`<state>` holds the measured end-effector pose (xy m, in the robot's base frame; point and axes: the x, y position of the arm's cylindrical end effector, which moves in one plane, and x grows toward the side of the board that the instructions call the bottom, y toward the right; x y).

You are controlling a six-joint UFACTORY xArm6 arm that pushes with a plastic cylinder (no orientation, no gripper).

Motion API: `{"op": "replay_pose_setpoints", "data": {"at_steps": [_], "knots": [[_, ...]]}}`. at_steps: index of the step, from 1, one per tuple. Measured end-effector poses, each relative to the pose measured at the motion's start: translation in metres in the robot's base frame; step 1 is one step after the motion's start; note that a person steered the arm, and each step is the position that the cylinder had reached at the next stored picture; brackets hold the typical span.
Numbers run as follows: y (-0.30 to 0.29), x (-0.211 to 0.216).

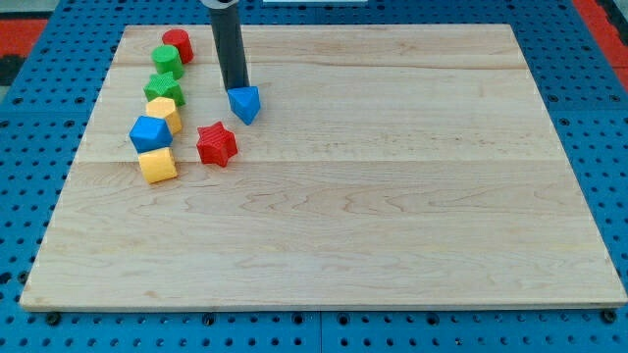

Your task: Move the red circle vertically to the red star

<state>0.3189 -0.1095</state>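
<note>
The red circle (178,44) sits near the board's top left corner. The red star (216,144) lies lower down and a little to the right of it. My dark rod comes down from the view's top, and my tip (235,88) rests just behind a blue triangular block (245,103), touching or nearly touching it. My tip is to the right of the red circle and above the red star, apart from both.
A column of blocks runs down the left side: a green block (166,61), a green star (163,88), a yellow block (164,113), a blue block (150,132), a yellow block (157,165). The wooden board (392,196) lies on a blue pegboard.
</note>
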Motion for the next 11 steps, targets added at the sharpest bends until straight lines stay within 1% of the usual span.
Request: {"op": "replay_pose_setpoints", "data": {"at_steps": [2,3,4,5,8,9,10,11], "knots": [[-0.084,-0.119],[-0.146,-0.126],[-0.172,-0.124],[-0.149,-0.114],[-0.039,-0.114],[-0.022,-0.127],[-0.082,-0.126],[-0.149,-0.106]]}}
